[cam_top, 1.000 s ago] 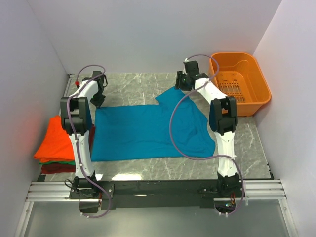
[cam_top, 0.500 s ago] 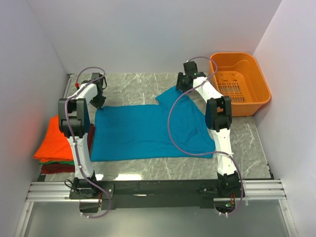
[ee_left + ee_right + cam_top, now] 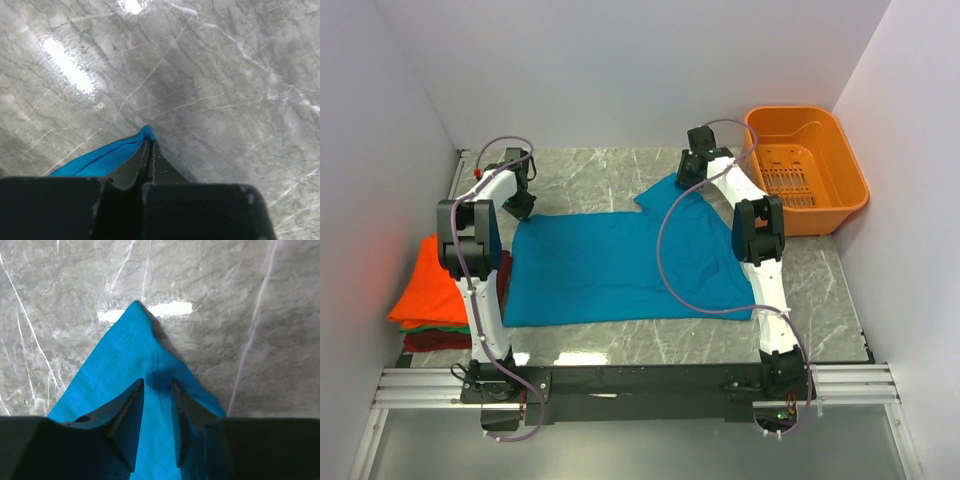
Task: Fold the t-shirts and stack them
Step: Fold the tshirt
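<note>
One teal t-shirt (image 3: 610, 265) is lying unfolded beside the folded stack (image 3: 435, 295) (left fingers (image 3: 134, 169) pinching one corner, right fingers (image 3: 125, 412) straddling another, unclenched).

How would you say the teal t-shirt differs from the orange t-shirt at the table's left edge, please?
The teal t-shirt lies spread out mid-table; the orange t-shirt is folded. The teal one rests directly on the marble table, while the orange one tops a stack of folded cloth. The left gripper pinches a teal corner; no gripper is at the orange one. Both are plain, unprinted cloth.
</note>
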